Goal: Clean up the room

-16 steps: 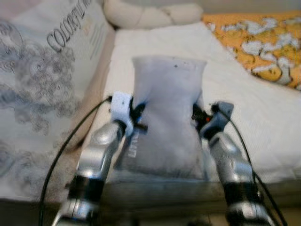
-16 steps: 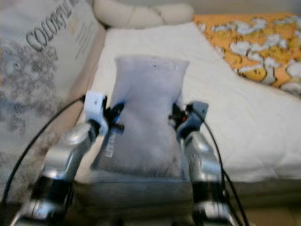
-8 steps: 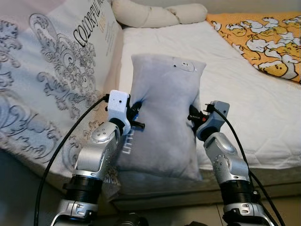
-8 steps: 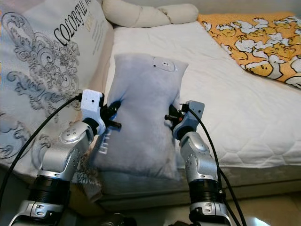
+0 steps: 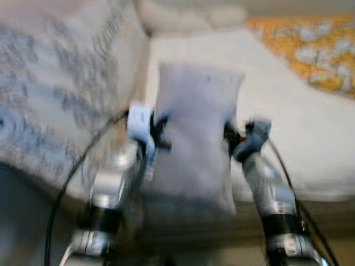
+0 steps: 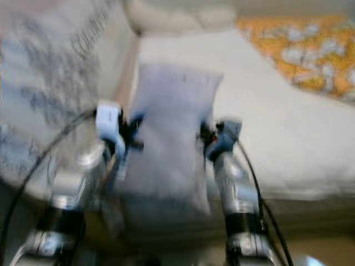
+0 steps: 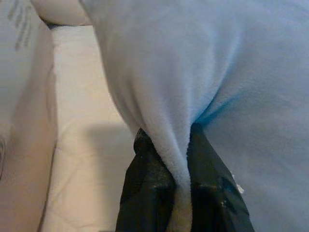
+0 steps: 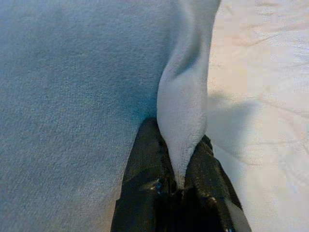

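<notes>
I hold a pale blue-grey pillow (image 5: 194,116) upright in front of me, above the near edge of the white mattress (image 5: 310,133). My left gripper (image 5: 160,132) is shut on a pinched fold of its left side, and my right gripper (image 5: 228,134) is shut on its right side. In the left wrist view the black fingers (image 7: 149,188) clamp a ridge of blue fabric (image 7: 231,87). The right wrist view shows the other fingers (image 8: 145,188) pinching the pillow's edge fold (image 8: 186,111). Both eye views are blurred.
A large patterned grey cushion (image 5: 61,94) leans at the left of the bed. A cream bolster (image 5: 188,16) lies at the head, and an orange printed blanket (image 5: 310,50) covers the far right. Bare mattress lies behind and to the right of the pillow.
The whole picture has gone blurred and shifted slightly, so the camera is moving. The pillow stays gripped between both grippers in about the same place.
</notes>
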### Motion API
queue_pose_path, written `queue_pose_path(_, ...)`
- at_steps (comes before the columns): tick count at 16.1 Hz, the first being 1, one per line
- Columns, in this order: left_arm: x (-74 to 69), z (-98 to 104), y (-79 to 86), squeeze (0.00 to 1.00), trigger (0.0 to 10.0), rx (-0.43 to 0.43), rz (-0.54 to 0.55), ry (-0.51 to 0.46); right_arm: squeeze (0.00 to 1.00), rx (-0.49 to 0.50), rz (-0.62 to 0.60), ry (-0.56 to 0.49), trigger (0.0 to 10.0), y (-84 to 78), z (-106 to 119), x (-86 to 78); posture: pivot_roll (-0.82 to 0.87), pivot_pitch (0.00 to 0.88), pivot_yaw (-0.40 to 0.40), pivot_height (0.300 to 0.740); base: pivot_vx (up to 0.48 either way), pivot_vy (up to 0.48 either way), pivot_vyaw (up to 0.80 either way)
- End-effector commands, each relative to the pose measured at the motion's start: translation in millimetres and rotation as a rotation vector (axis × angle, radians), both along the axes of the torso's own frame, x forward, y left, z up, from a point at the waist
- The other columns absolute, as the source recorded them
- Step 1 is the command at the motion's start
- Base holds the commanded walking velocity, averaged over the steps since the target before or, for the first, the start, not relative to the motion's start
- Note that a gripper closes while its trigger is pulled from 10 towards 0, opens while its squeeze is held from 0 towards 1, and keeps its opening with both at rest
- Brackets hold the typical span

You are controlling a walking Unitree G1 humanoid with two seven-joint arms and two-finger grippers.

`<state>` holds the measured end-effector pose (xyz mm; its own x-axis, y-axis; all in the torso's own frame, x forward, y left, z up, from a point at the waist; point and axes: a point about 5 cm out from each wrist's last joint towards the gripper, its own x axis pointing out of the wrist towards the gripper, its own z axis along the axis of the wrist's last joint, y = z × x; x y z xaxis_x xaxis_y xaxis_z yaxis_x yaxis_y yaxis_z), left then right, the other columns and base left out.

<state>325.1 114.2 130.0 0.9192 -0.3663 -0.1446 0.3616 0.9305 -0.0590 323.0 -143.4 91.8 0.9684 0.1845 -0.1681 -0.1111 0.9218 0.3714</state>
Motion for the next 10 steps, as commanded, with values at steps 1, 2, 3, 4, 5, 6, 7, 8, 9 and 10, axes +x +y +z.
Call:
queue_pose_path(1,4.7,12.1,8.2,0.0,10.0,0.001,0.041,-0.054,0.0,0.0,-0.017,-0.014,10.0,-2.9,3.7,1.5,0.0,0.0,0.078,0.74,0.277,0.0,0.0)
queue_pose_path(2,4.7,11.7,7.8,0.0,10.0,0.0,0.04,-0.053,0.0,0.0,-0.017,-0.013,10.0,-3.4,3.7,1.4,0.0,0.0,0.078,0.74,0.281,0.0,0.0)
queue_pose_path(3,4.9,11.6,7.5,0.0,10.0,-0.001,0.04,-0.053,0.0,-0.002,-0.017,-0.012,10.0,-3.9,3.8,1.5,0.0,0.0,0.079,0.74,0.281,0.0,0.0)
queue_pose_path(4,5.3,11.3,7.0,0.0,10.0,-0.003,0.04,-0.052,0.0,-0.009,-0.017,-0.012,10.0,-5.1,3.9,1.8,0.0,0.0,0.079,0.74,0.281,0.0,0.0)
queue_pose_path(5,5.6,11.2,6.6,0.0,10.0,-0.004,0.04,-0.051,0.0,-0.014,-0.017,-0.011,10.0,-6.2,3.9,2.2,0.0,0.0,0.079,0.74,0.285,0.0,0.0)
queue_pose_path(6,5.8,11.1,6.5,0.0,10.0,-0.004,0.041,-0.052,0.0,-0.015,-0.016,-0.011,10.0,-6.6,3.9,2.6,0.0,0.0,0.077,0.74,0.285,0.0,0.0)
queue_pose_path(7,6.1,11.1,6.7,0.0,10.0,-0.003,0.042,-0.053,0.0,-0.019,-0.011,-0.01,10.0,-6.6,4.0,3.1,0.0,0.0,0.076,0.74,0.285,0.0,0.0)
queue_pose_path(8,6.4,11.1,7.3,0.0,10.0,-0.001,0.045,-0.053,0.0,-0.033,0.002,-0.013,10.0,-5.5,4.7,3.9,0.0,0.0,0.075,0.74,0.285,0.0,0.0)
queue_pose_path(9,6.7,11.1,8.3,0.0,10.0,0.0,0.049,-0.053,0.0,-0.047,0.012,-0.016,10.0,-3.9,5.5,4.5,0.0,0.0,0.075,0.74,0.285,0.0,0.0)
queue_pose_path(10,6.9,11.1,8.4,0.0,10.0,0.0,0.051,-0.052,0.0,-0.048,0.013,-0.015,10.0,-3.3,5.4,4.7,0.0,0.0,0.076,0.74,0.289,0.0,0.0)
